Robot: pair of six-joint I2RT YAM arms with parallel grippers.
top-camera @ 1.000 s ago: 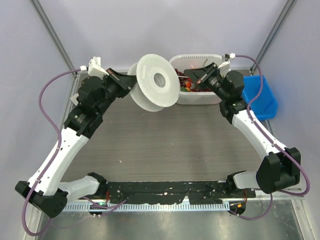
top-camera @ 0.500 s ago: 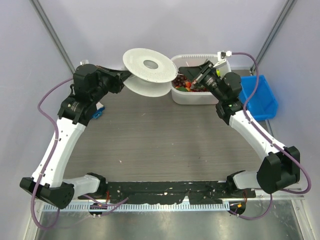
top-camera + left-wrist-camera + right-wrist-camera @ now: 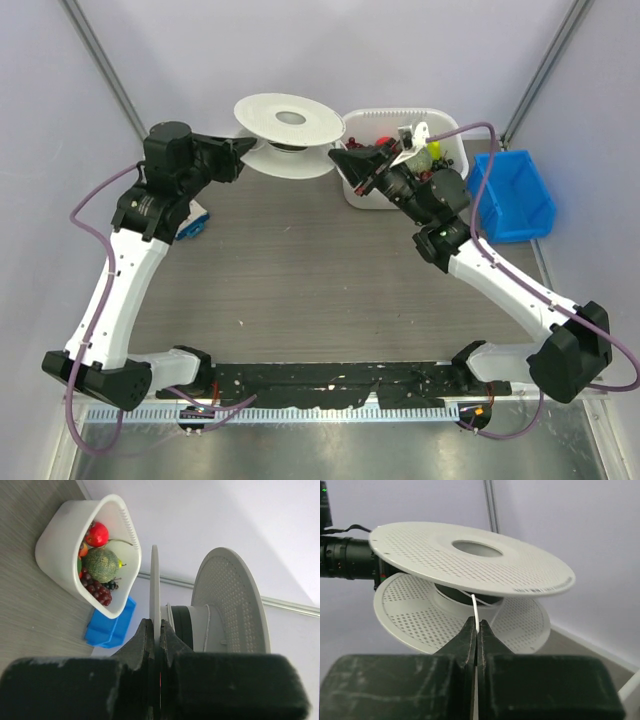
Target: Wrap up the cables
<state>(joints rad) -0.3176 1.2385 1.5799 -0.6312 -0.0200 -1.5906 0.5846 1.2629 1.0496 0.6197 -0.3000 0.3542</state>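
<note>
A white perforated spool (image 3: 288, 125) hangs above the table's far edge with its flanges level. My left gripper (image 3: 243, 150) is shut on the rim of one flange (image 3: 154, 580); the hub and the other flange (image 3: 230, 605) show beside it. My right gripper (image 3: 338, 160) is just right of the spool. In the right wrist view it (image 3: 477, 625) is shut on the thin white cable (image 3: 475, 609). The cable runs up from the jaws into the gap between the flanges (image 3: 470, 560) toward the dark hub. More of the cable shows around the hub.
A white tub (image 3: 445, 150) of toy fruit stands at the back behind my right wrist; it also shows in the left wrist view (image 3: 60, 550). A blue bin (image 3: 510, 195) sits to its right. A small blue object (image 3: 197, 225) lies under my left arm.
My left arm turned the spool from face-on to flat and shifted it back. My right gripper swung left from over the tub to the spool's right edge.
</note>
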